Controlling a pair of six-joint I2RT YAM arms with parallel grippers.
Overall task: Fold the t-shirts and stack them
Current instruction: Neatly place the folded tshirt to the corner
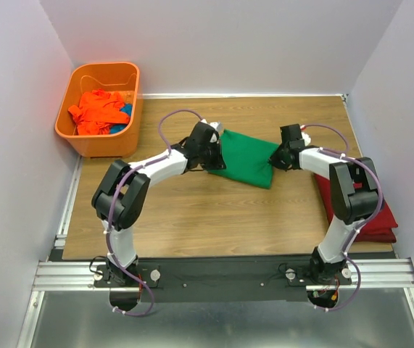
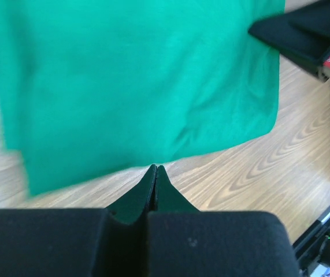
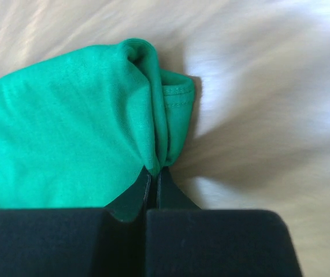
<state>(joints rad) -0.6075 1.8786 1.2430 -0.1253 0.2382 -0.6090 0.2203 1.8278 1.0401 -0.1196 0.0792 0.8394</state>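
The bright green t-shirt (image 1: 244, 161) lies folded on the wooden table's middle. My left gripper (image 1: 211, 155) is at its left edge; in the left wrist view the gripper (image 2: 156, 168) is shut, its tips at the edge of the green shirt (image 2: 136, 81) with no cloth seen between them. My right gripper (image 1: 279, 155) is at the shirt's right corner; in the right wrist view it (image 3: 155, 168) is shut on a bunched fold of the green shirt (image 3: 66, 133). The dark red t-shirt (image 1: 372, 217) lies folded at the right. The orange t-shirt (image 1: 94, 112) lies crumpled in the basket.
The orange plastic basket (image 1: 72, 132) stands at the back left, with a bit of blue cloth (image 1: 125, 110) in it. White walls close in the table on the left, back and right. A metal rail runs along the near edge.
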